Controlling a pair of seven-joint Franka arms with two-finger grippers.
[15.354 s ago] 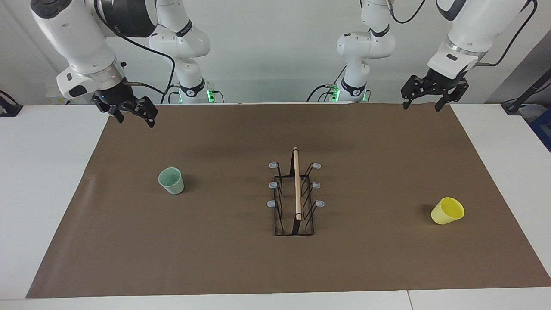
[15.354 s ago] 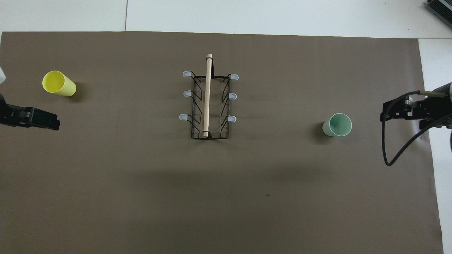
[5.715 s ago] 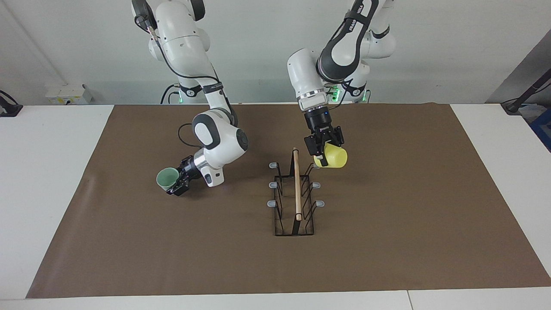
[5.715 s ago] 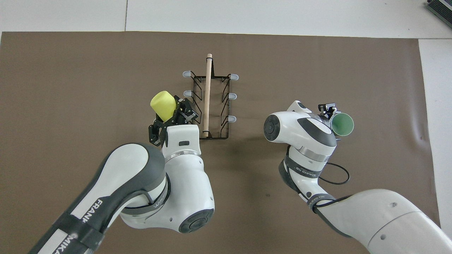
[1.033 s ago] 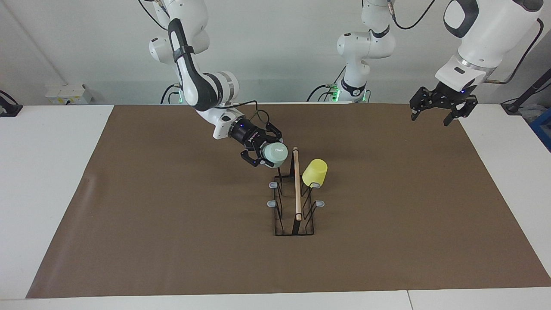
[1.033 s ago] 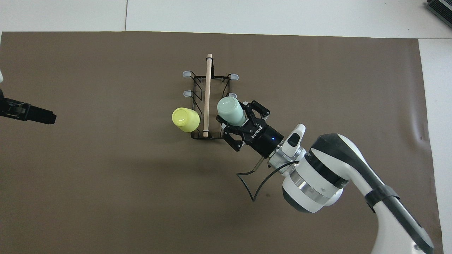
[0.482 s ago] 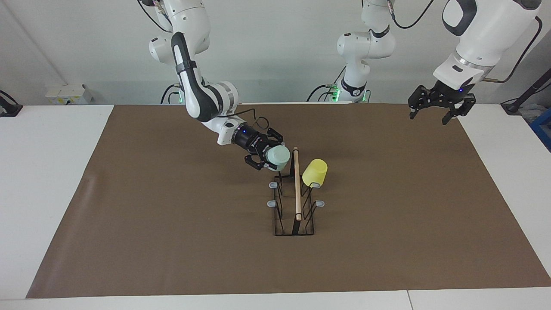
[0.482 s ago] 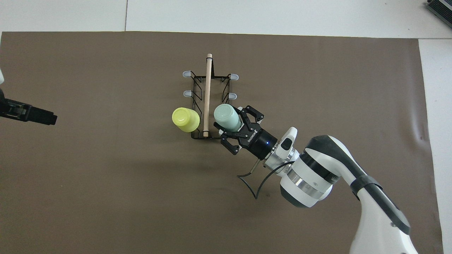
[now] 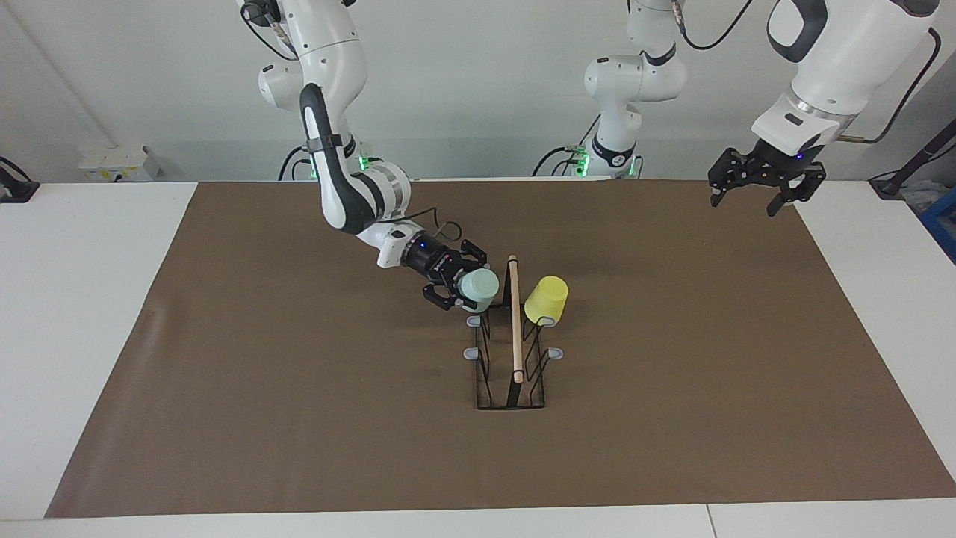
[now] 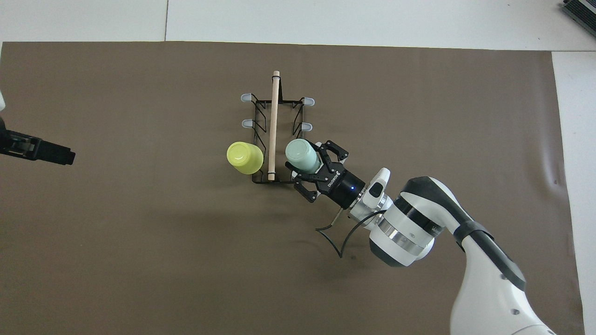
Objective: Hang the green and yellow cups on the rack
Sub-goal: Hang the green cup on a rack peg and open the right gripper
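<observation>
The black wire rack point(image 9: 515, 336) with a wooden rod stands mid-table; it also shows in the overhead view point(image 10: 274, 125). The yellow cup point(image 9: 546, 299) hangs upside down on the rack's peg nearest the robots, on the left arm's side; it also shows in the overhead view point(image 10: 245, 157). My right gripper point(image 9: 457, 288) is shut on the mint green cup point(image 9: 479, 286), bottom up, at the nearest peg on the right arm's side; that peg is hidden. In the overhead view the right gripper point(image 10: 311, 162) holds the green cup point(image 10: 301, 155) beside the rod. My left gripper point(image 9: 762, 190) waits open, raised over the table's edge at its own end.
A brown mat point(image 9: 672, 373) covers the white table point(image 9: 75, 336). Four rack pegs farther from the robots stand bare, such as one peg point(image 10: 306, 125). The left gripper's tip point(image 10: 60, 153) shows at the overhead view's edge.
My right gripper has brought the green cup down and closer to the rack's nearest peg. The yellow cup has gone from the mat to the rack, and the left arm is back near its old place.
</observation>
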